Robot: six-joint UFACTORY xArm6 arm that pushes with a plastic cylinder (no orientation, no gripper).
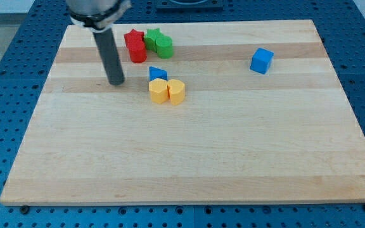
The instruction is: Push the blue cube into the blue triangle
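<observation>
Tool tip (116, 83), a bare rod holding nothing, left of blue triangle (158, 73); blue cube (262, 61) far right. Risk: scattering adjacent yellow blocks (167, 91).

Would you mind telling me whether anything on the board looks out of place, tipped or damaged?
Nothing looks damaged or tipped. The blue cube sits alone at the view's upper right, apart from the blue triangle, which is wedged among the yellow blocks. My tip rests left of that cluster, touching nothing.

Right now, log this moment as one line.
my tip: left of cluster, touching nothing | blue cube: far right, alone | blue triangle: behind two yellow blocks | push: not started
</observation>
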